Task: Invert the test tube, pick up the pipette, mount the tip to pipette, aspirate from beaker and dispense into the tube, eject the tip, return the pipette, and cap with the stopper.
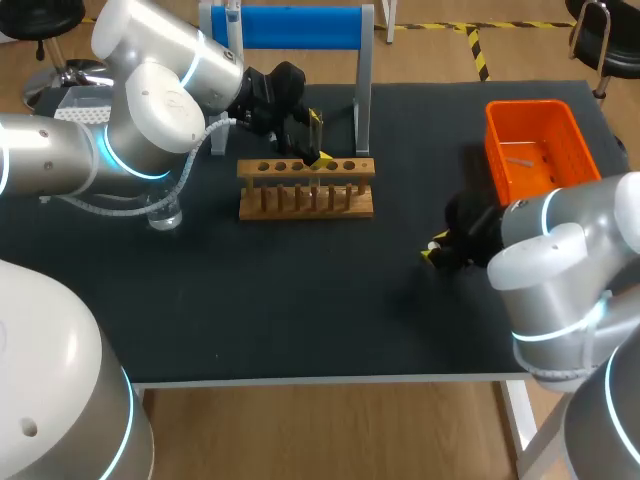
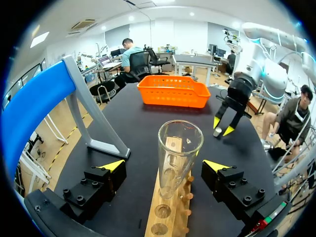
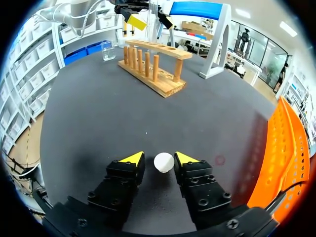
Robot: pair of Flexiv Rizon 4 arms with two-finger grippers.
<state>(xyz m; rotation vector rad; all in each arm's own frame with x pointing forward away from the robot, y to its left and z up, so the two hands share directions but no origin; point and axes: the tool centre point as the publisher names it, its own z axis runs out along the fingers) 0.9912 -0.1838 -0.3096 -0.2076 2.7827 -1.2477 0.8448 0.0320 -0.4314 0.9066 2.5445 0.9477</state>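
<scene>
worktop (image 1: 300,310): black, matte and flat. There was a wide bare stretch in front of the rack and between the rack and the right claw. The front edge was visible and the far corners were crowded.
arms: the left arm (image 1: 150,120) came in over the far-left corner and the right arm (image 1: 560,270) came in low at the near right. Both had glossy white-grey shells.
stand (image 1: 300,27): blue bar on grey legs at the far edge, with one foot just behind the rack. Its top was cut off in the head view.
basket (image 1: 497,160): orange slotted plastic near the far-right edge, well apart from the rack. There was something small and pale inside that I couldn't identify.
rack (image 1: 305,205): wood, a row of holes over pegs, roughly mid-worktop. Its near end was cut off in the left wrist view.
left claw (image 2: 165,165): spread wide above the rack, one finger on each side of the tube with clear gaps both sides.
right claw (image 3: 159,159): low at the worktop, slightly spread around the stopper. A gap showed on one side and I couldn't tell if the other side touched.
test tube (image 2: 178,148): clear glass, upright in a rack hole with its open mouth up. It was hard to make out in the head view.
beaker (image 1: 165,215): clear, left of the rack, partly hidden under the left arm.
stopper (image 3: 164,162): small, white and round, lying on the worktop between the right claw's fingers.
</scene>
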